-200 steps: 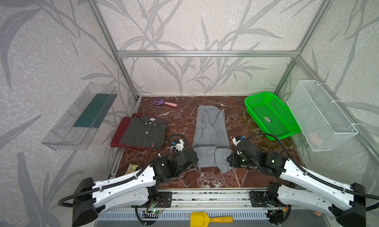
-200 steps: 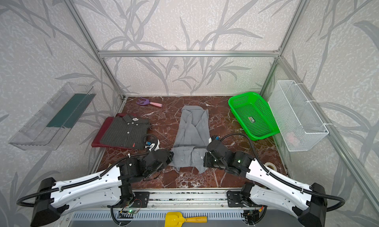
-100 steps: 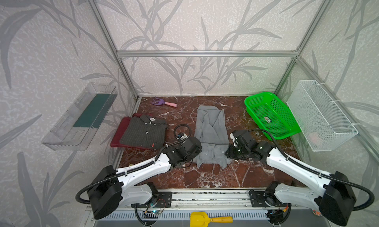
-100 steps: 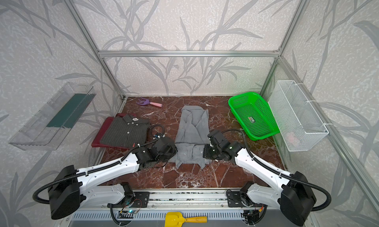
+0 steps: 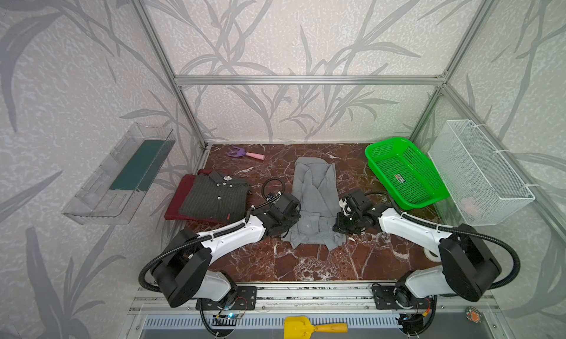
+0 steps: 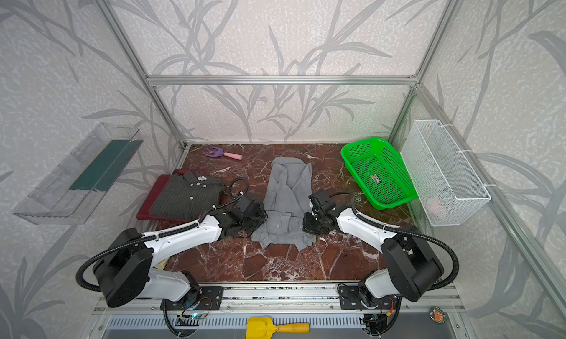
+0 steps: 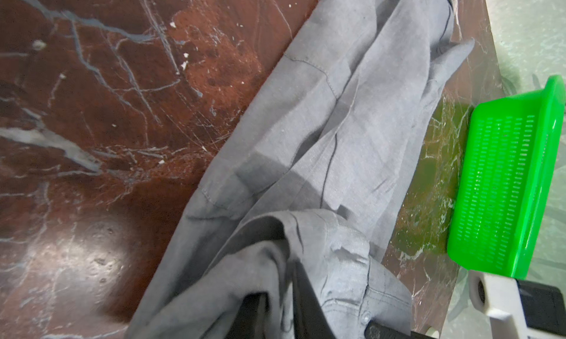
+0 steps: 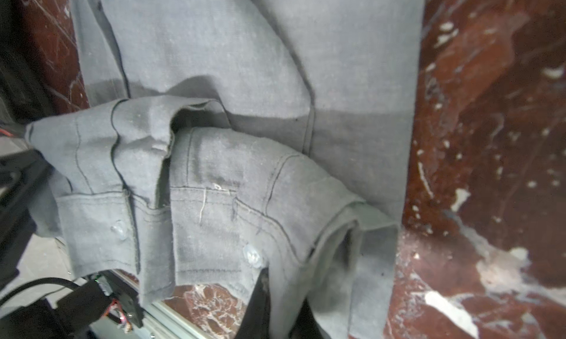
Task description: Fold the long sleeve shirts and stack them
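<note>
The light grey shirt (image 5: 315,196) lies lengthwise mid-table, its near end with the buttoned cuffs (image 8: 214,205) folded up onto the body. My left gripper (image 5: 292,219) (image 7: 281,310) is at the fold's left edge, shut on a pinch of grey cloth. At the right edge my right gripper (image 5: 339,227) (image 8: 284,306) also has cloth between its fingers. The dark grey pinstriped shirt (image 5: 214,196) lies folded on the folded maroon shirt (image 5: 177,199) at the left.
A green mesh basket (image 5: 404,172) stands at the back right beside a white wire basket (image 5: 477,169) on the wall. A purple and pink tool (image 5: 245,153) lies at the back. A clear tray (image 5: 122,175) hangs on the left wall.
Both arms have stretched away from the front rail, carrying the grey shirt's near end up and over onto its body. The shirt now reaches less far toward the front.
</note>
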Robot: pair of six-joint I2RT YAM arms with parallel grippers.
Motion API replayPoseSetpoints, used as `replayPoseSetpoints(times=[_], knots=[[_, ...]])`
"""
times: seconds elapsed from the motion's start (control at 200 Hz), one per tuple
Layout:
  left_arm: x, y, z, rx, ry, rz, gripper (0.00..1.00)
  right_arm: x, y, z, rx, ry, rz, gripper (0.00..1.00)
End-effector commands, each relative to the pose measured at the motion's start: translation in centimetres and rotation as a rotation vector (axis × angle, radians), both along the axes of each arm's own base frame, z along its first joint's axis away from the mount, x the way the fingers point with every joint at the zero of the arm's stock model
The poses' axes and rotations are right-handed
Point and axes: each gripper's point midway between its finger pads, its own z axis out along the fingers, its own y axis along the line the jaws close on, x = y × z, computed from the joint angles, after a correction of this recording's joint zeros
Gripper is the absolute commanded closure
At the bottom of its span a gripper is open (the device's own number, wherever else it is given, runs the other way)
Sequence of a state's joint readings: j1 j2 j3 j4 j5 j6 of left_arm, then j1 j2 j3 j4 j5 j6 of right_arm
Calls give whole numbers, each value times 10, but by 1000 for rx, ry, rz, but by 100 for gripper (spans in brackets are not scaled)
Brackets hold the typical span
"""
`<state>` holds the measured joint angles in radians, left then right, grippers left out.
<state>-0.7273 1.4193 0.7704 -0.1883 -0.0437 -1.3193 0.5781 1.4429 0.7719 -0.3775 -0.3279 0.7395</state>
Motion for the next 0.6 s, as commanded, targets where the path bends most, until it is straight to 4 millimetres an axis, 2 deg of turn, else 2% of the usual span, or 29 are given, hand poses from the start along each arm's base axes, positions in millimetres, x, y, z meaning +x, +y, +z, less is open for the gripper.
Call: replayPoseSetpoints(times=[0.0, 0.12, 0.31, 0.39, 0.48, 0.595], knots=[[4, -2, 4, -36, -7, -4, 76, 9, 5, 13, 17, -47, 33, 74], [2, 4, 18, -31, -31, -2, 62, 11, -5, 27, -35, -94, 45, 58], [-15, 11, 43, -56, -41, -28, 47, 5, -19, 48, -81, -151, 67, 44], [-29, 14, 46, -59, -37, -44, 44, -3, -23, 58, -62, -165, 63, 42], [-49, 17, 41, -72, -25, -52, 43, -15, -24, 64, -19, -171, 56, 41], [-68, 18, 33, -81, -22, -64, 42, -33, -26, 60, -13, -151, 36, 41]])
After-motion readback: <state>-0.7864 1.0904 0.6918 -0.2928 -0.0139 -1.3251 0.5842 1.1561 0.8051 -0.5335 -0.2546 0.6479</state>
